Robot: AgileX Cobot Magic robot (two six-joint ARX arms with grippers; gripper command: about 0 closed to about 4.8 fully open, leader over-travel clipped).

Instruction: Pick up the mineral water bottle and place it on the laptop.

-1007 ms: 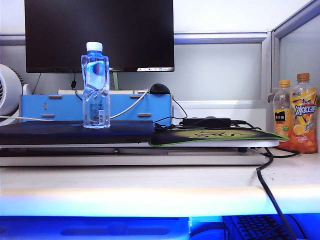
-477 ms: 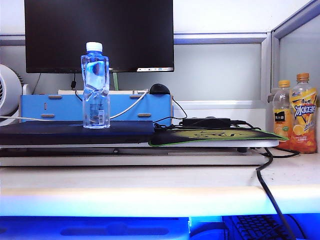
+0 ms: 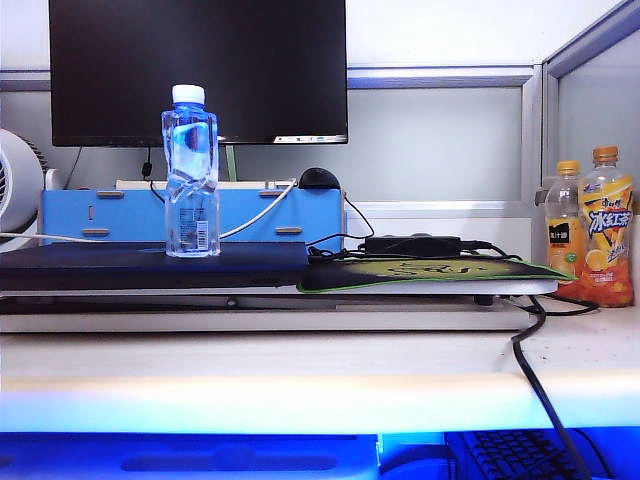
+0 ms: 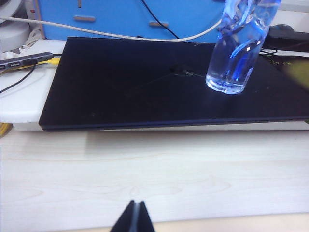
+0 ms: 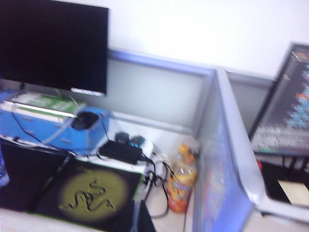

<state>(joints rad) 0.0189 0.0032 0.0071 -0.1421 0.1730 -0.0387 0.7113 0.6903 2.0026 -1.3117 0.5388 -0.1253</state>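
Already the bottle point(image 3: 190, 170) stands unmoved on the laptop point(image 3: 150, 265); left fingers point(image 4: 133, 220) and right fingers point(image 5: 142, 217) stay pressed together, so placement looks done.

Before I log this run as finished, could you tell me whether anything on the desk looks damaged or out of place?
Only the mineral water bottle: it stands upright on the laptop, but its waist is crumpled and pinched. Nothing is spilled. Both claws are shut and clear of it, the left claw low over the desk in front of the laptop.
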